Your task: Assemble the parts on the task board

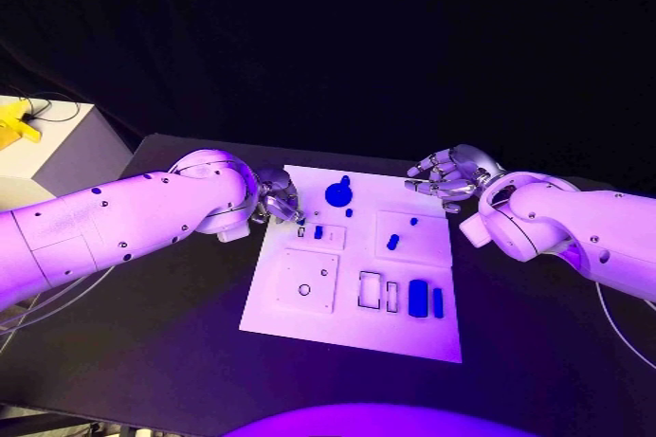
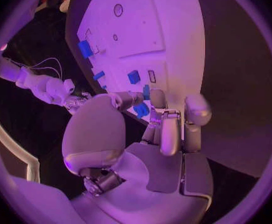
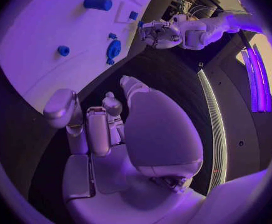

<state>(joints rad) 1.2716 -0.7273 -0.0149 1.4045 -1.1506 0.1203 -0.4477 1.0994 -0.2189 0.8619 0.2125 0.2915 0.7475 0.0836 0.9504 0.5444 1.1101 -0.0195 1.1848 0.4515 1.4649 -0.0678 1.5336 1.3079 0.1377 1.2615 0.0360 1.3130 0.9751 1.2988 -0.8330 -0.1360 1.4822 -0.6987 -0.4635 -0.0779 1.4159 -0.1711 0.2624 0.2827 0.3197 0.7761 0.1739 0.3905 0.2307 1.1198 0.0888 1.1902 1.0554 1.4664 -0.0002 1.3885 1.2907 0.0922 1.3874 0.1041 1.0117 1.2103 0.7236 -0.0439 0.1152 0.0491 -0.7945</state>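
Board: white task board lies flat in the middle of the black counter, between the two arms.
Head view: left robot hand sits at the board's far left corner; right robot hand hangs just off the board's far right corner, over the counter.
Left wrist view: left robot hand, fingers bent inward at the board's edge, with a small blue piece right at the fingertips; whether it is pinched cannot be told.
Right wrist view: right robot hand, fingers curled loosely and apart with nothing in them, clear of the board; the left robot hand shows beyond the board's far edge.
Round part: blue disc with a knob lies on the board's far edge, near the left robot hand.
Middle of board: small blue peg stands in a square panel, another blue peg on the panel beside it.
Near edge slots: large blue block and narrow blue bar lie side by side, next to two outlined rectangular slots.
Near left panel: small oval ring marked on the square nearest the left arm.
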